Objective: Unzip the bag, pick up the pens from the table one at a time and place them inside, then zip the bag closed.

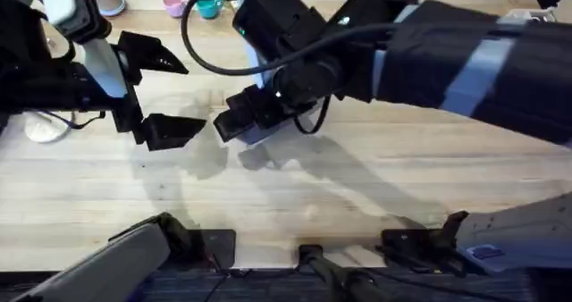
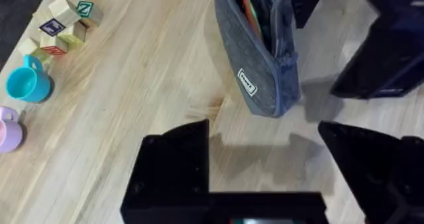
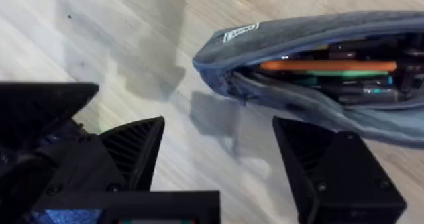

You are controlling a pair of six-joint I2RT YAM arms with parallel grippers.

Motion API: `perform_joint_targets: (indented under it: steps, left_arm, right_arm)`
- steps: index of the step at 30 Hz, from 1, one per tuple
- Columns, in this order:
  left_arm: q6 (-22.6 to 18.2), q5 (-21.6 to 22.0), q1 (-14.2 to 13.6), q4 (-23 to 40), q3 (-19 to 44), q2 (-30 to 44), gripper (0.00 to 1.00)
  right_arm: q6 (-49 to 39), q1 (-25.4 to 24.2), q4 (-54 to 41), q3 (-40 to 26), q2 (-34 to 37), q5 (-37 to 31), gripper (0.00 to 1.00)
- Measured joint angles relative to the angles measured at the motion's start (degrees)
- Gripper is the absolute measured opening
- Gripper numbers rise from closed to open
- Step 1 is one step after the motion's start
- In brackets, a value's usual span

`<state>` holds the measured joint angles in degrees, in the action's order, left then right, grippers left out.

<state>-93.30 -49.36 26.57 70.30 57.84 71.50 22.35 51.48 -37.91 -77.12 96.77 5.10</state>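
Both fingers (image 1: pixel 165 95) (image 3: pixel 248 164) spread wide, empty, beside the unzipped bag (image 3: pixel 318 71); bare table (image 2: pixel 146 85) around.

Light falls from above onto my table (image 1: pixel 295 190), bright and even, with a paler washed patch near its left edge; my right arm (image 1: pixel 465 61) rises close under the overhead camera and shows large, dark and soft-edged, casting a broad grey shadow across the planks towards the near edge; my left gripper (image 1: pixel 165 96) throws a fainter shadow just beside it; from my left wrist the bag (image 2: pixel 262 58) is fairly sharp, its shadow short and soft on the wood; from my right wrist my own fingers (image 3: pixel 331 171) are fairly sharp and black, ridges still showing, while the wood grain looks pale and cool
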Motion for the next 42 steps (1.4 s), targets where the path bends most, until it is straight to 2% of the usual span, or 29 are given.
perform_joint_targets:
  steps: [3,9,16,22,23,26,35,39,40,42]
  left_arm:
    - [-0.02,-0.07,0.0,0.0,0.0,0.0,0.995]
    - [-0.06,-0.19,0.0,0.0,0.0,0.0,0.994]
    - [-0.2,-0.2,0.0,0.0,0.0,0.0,0.994]
    - [-0.2,-0.2,0.0,0.0,0.0,0.0,0.994]
    - [-0.2,-0.2,0.0,0.0,0.0,-0.02,0.994]
    - [-0.2,-0.22,0.0,0.0,0.0,0.0,0.994]
    - [-0.2,-0.24,0.0,0.0,0.0,0.0,0.995]
    - [-0.21,-0.37,0.0,0.0,0.0,0.0,0.995]
    - [-0.22,-0.37,0.0,0.0,0.0,0.0,0.994]
    - [-0.21,-0.37,0.0,0.11,0.0,0.0,0.995]
  right_arm:
    - [0.55,0.0,1.81,0.0,1.41,0.0,0.926]
    - [1.55,0.0,4.43,0.04,3.64,-0.68,0.653]
    - [4.52,0.07,5.55,0.04,5.95,-6.87,0.543]
    - [5.55,0.11,8.82,0.13,6.9,-9.0,0.455]
    - [5.77,0.11,9.79,0.13,7.82,-9.72,0.293]
    - [6.05,0.11,10.09,0.13,8.6,-9.86,0.061]
    - [4.93,0.15,10.04,0.13,8.67,-9.88,0.034]
    - [0.32,0.15,9.62,0.21,7.35,-9.86,0.031]
    - [-4.02,0.2,9.31,0.28,4.19,-9.81,0.031]
    - [-5.17,0.2,9.09,0.33,2.56,-9.81,0.031]
